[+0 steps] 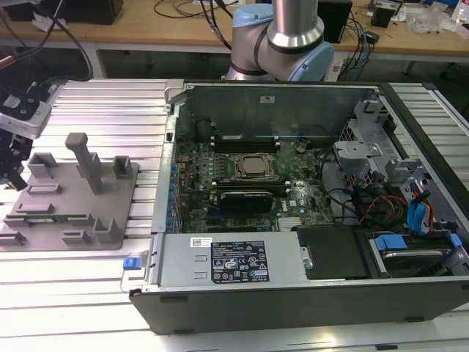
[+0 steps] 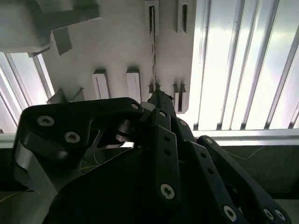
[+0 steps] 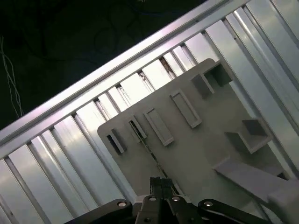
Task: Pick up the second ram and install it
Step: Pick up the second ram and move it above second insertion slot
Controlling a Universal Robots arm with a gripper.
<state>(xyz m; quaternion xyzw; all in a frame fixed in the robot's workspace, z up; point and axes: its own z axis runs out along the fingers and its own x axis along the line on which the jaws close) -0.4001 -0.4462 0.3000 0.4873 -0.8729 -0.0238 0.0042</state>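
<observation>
At the exterior view's left edge we see the black linked gripper (image 1: 12,180) hanging under its white wrist block, over the near-left part of the flat grey plastic fixture tray (image 1: 73,204). In both wrist views the gripper (image 2: 155,93) (image 3: 159,180) has its jaws clenched, tips drawn together with no gap showing. They sit in line with one end of the long, narrow green circuit-board stick, the second ram (image 1: 45,217), and they hang well clear above it. The ram lies low in the tray along its front part. In the second wrist view it is edge-on, a thin dark line (image 2: 153,51) running across the pale tray (image 2: 119,44) between the raised slots. In the first wrist view the same thin line (image 3: 148,149) runs across the tray (image 3: 201,154) to the jaw tips. Further right on the tray stands a tall grey post (image 1: 86,163). The tray rests on the ribbed aluminium bench (image 1: 102,99). A small blue clip (image 1: 131,262) sits just beside the open dark computer case (image 1: 293,304), which lies on the bench with its side off. Inside it, the square silver processor chip (image 1: 253,166) sits on the green motherboard (image 1: 212,209). Behind the case rises the silver and pale-blue arm base (image 1: 293,33). At the exterior view's right, blue plastic tabs (image 1: 418,216) stand by the grey drive cage (image 1: 363,158)
</observation>
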